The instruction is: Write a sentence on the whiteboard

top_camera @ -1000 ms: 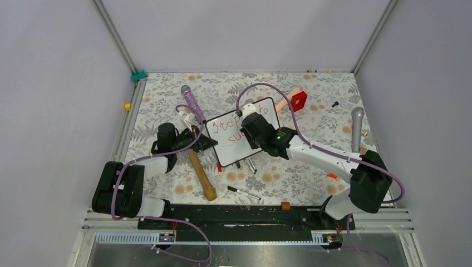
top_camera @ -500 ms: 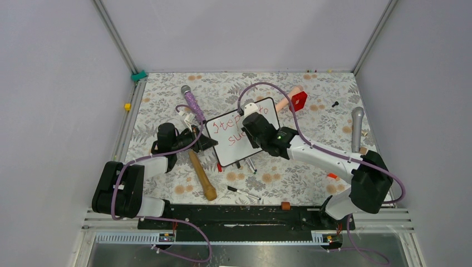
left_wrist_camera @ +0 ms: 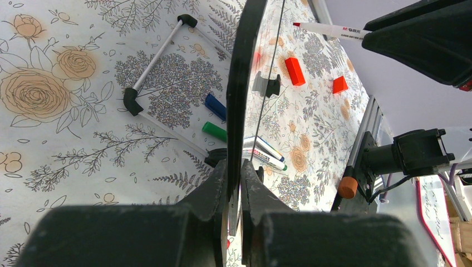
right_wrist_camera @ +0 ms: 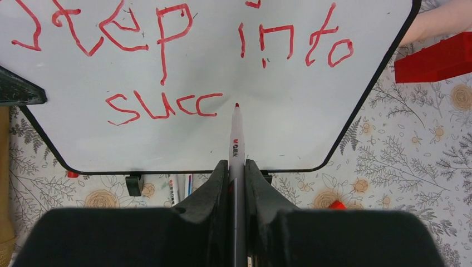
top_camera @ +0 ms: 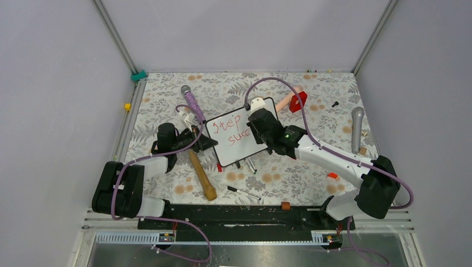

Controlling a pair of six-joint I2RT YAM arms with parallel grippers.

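The whiteboard (top_camera: 232, 149) stands tilted at the table's middle. My left gripper (top_camera: 207, 142) is shut on its left edge, seen edge-on in the left wrist view (left_wrist_camera: 245, 83) between my fingertips (left_wrist_camera: 238, 167). The sentence (right_wrist_camera: 167, 105) in red reads "step into" above "succ"; it also shows in the top view (top_camera: 225, 123). My right gripper (top_camera: 259, 130) hangs over the board's right half. It is shut (right_wrist_camera: 236, 167) on a red-tipped white marker (right_wrist_camera: 236, 139). The tip sits just right of the last "c". The marker also shows in the left wrist view (left_wrist_camera: 334, 30).
A wooden pestle (top_camera: 201, 175) lies below the left gripper. A black pen (top_camera: 243, 192) and several markers (top_camera: 249, 164) lie near the board's front edge. A purple microphone (top_camera: 191, 99), a red block (top_camera: 299, 101) and a grey microphone (top_camera: 356, 128) lie around.
My right gripper has moved right across the board with the marker, and "succ" now shows where only "su" showed. The left gripper has not moved.
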